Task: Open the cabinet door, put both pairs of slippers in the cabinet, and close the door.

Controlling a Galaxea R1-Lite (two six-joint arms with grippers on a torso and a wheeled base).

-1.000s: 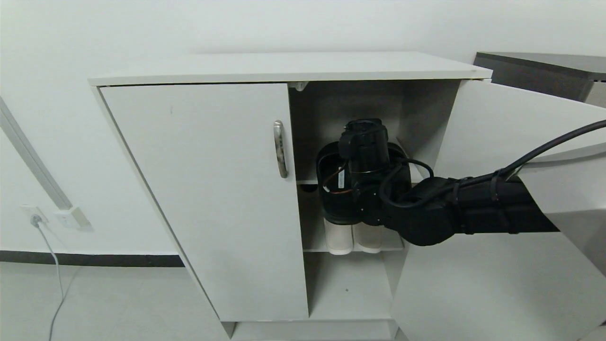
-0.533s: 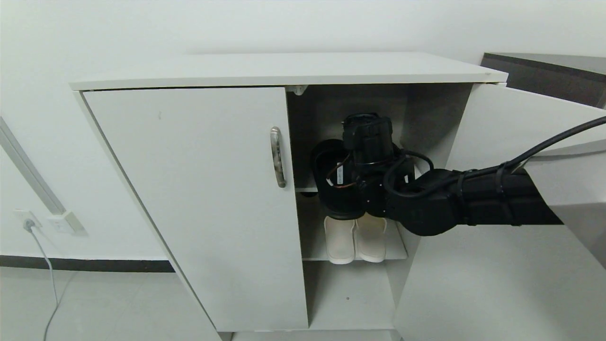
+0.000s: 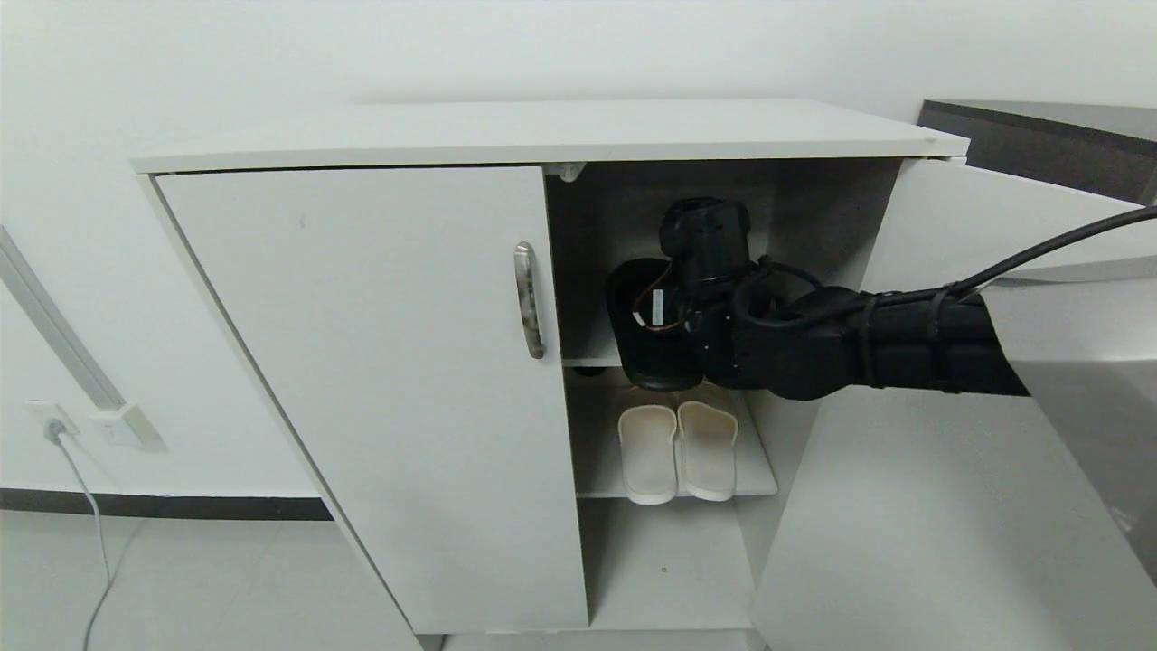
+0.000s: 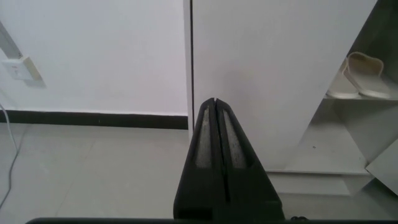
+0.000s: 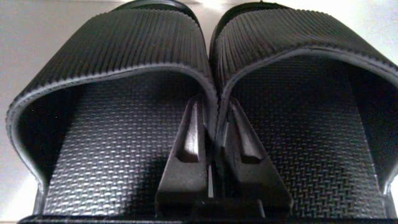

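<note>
The white cabinet (image 3: 542,127) has its left door (image 3: 380,380) closed and its right door (image 3: 940,506) swung open. My right arm (image 3: 813,348) reaches into the open side at upper shelf height. In the right wrist view my right gripper (image 5: 211,106) is shut on the inner edges of both black slippers (image 5: 130,106), pinching them together. The black slippers (image 3: 644,330) hang just above the upper shelf edge. A pair of white slippers (image 3: 678,448) lies on the middle shelf below. My left gripper (image 4: 214,127) is shut on nothing, low before the closed door.
A metal handle (image 3: 527,298) runs down the closed door's right edge. The bottom compartment (image 3: 664,561) is bare. A wall socket with a cable (image 3: 54,425) sits at the far left. Grey furniture (image 3: 1039,136) stands behind the open door.
The camera shifted early on. My right arm has lifted the black slippers from in front of the white pair up to upper shelf height, uncovering the white slippers.
</note>
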